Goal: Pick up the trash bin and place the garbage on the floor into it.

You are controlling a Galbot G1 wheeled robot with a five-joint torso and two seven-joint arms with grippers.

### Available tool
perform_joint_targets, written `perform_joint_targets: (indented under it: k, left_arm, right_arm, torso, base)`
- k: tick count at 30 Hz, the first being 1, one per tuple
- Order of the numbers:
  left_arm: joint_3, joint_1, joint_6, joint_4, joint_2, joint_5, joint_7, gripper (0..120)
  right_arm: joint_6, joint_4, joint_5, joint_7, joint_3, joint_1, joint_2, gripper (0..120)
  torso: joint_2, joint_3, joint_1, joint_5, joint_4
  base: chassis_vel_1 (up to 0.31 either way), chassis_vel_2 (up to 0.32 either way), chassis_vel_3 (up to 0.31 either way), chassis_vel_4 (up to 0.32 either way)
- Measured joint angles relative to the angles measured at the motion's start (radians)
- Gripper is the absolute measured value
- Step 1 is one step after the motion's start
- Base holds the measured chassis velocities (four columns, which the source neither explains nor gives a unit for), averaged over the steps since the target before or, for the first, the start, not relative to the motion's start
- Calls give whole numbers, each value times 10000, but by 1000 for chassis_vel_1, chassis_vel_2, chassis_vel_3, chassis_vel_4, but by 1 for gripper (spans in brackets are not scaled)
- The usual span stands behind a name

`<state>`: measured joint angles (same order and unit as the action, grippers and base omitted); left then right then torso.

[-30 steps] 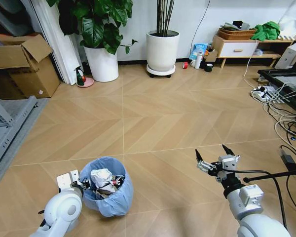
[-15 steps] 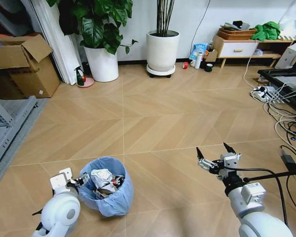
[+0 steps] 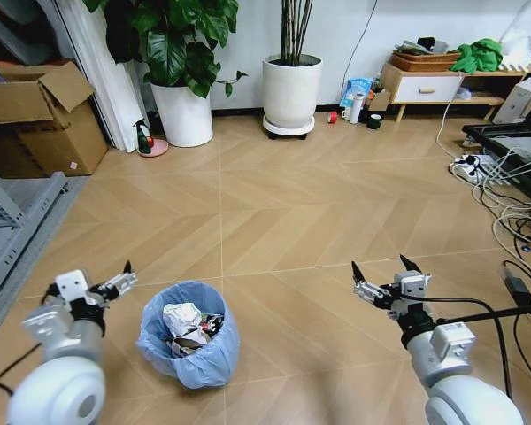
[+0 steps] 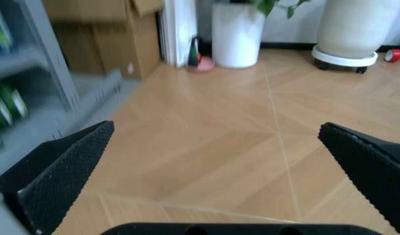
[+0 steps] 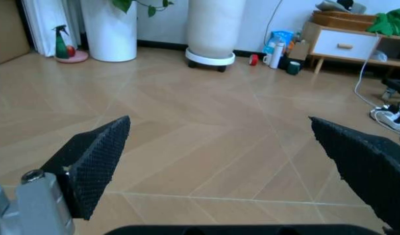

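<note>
The trash bin point(image 3: 193, 354), lined with a crinkly light blue bag, stands on the floor point(image 3: 274, 230) at the lower left of the head view. Inside it lies garbage: a crumpled white paper wad point(image 3: 181, 316) and a red can piece point(image 3: 214, 326). My left gripper point(image 3: 93, 285) hovers open just left of the bin, apart from its rim. In the left wrist view the left gripper point(image 4: 213, 161) is spread wide over bare planks. My right gripper point(image 3: 380, 266) is open over the floor, well right of the bin. The right wrist view shows that gripper point(image 5: 219, 147) holding nothing.
Two big white plant pots point(image 3: 291, 90) point(image 3: 183, 113) stand at the back wall, with a spray bottle point(image 3: 143, 137) beside them. Cardboard boxes point(image 3: 40, 115) and a grey rack point(image 3: 4, 230) line the left. Cables and a power strip point(image 3: 478, 168) lie at the right, near a low cabinet point(image 3: 425, 87).
My left gripper has come away from the bin's rim and swung up and to the left. The bin stays where it was. The right arm has barely moved.
</note>
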<state>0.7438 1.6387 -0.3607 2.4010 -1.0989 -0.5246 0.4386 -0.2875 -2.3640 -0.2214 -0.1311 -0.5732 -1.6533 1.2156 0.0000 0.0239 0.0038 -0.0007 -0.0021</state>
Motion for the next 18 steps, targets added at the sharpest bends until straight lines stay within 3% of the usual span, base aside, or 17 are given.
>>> perform_joint_targets:
  k: [4, 8, 18]
  left_arm:
    - [44, 381, 125, 97, -178, 765, -461, 107]
    - [-201, 251, 87, -23, -201, 690, -391, 101]
    - [-380, -269, -50, -518, 17, 341, -263, 100]
  right_arm:
    - [-96, 54, -138, -10, -79, 155, -61, 100]
    - [-174, 203, -304, -10, -83, 348, -162, 100]
    - [-246, 579, -586, -11, -71, 670, -422, 100]
  torso:
    - [0, 0, 0, 0, 1]
    - [0, 0, 0, 1, -1]
    - [0, 1, 0, 0, -1]
  base:
    - [0, 0, 0, 0]
    - [0, 0, 0, 0]
    - [-12, -14, 11, 9]
